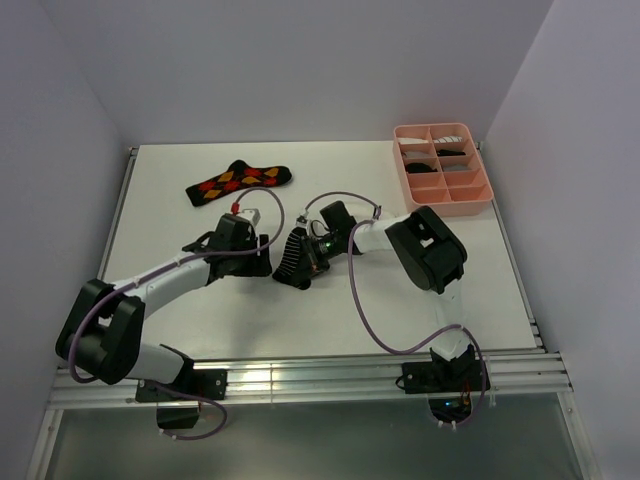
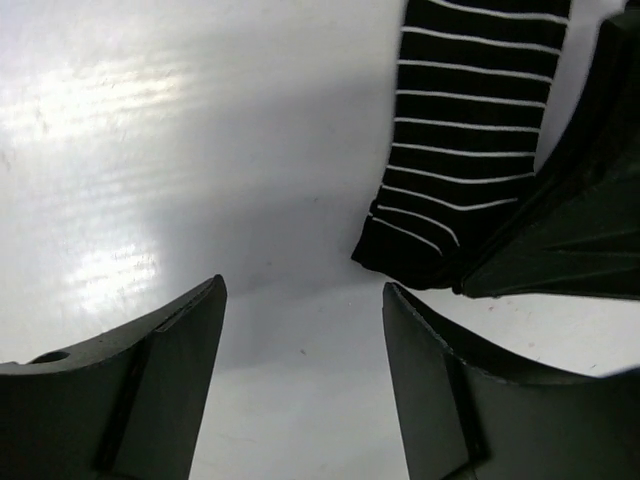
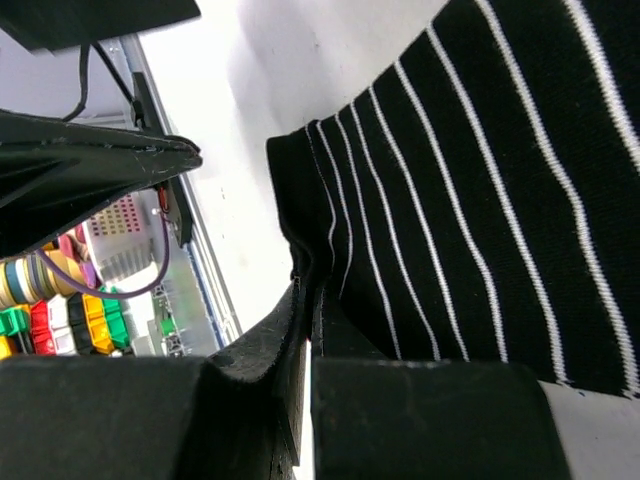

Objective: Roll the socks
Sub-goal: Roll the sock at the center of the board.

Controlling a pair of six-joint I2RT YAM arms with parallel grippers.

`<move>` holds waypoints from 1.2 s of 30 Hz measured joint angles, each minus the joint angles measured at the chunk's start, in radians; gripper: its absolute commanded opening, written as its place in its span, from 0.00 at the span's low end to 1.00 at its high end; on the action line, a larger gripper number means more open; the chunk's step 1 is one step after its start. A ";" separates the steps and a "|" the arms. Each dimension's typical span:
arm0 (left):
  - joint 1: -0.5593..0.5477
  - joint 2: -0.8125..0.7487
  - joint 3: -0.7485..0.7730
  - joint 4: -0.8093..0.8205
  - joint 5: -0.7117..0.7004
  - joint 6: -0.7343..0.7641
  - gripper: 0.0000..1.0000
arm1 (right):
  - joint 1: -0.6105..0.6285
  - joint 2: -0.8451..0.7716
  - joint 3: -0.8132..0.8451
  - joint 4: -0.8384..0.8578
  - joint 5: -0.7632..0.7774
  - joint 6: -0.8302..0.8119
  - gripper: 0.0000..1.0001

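White table [image 1: 260,320] boxed by pale lavender walls [image 1: 300,60].

The striped sock [image 3: 480,200] was fine-knit cloth, matt black with thin white lines worked in. The diamond-patterned sock [image 1: 238,181] looked like soft, matt cloth too. The worktop [image 2: 150,150] was smooth and white, with a dull sheen that caught the light. The left claw [image 2: 305,300] and right claw [image 3: 305,320] were matt black plastic, faintly grainy. The tray [image 1: 472,208] was smooth pink plastic. The rail [image 1: 300,378] at the near edge was bright, shiny metal.
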 measured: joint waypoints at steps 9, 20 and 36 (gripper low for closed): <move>-0.003 0.073 0.035 0.039 0.155 0.290 0.64 | -0.002 0.020 0.037 -0.077 -0.008 -0.052 0.00; -0.041 0.105 0.060 0.122 0.293 0.367 0.59 | -0.050 0.030 0.126 -0.337 0.001 -0.251 0.00; -0.138 0.148 0.060 0.270 0.325 0.421 0.59 | -0.092 0.054 0.195 -0.586 -0.014 -0.453 0.00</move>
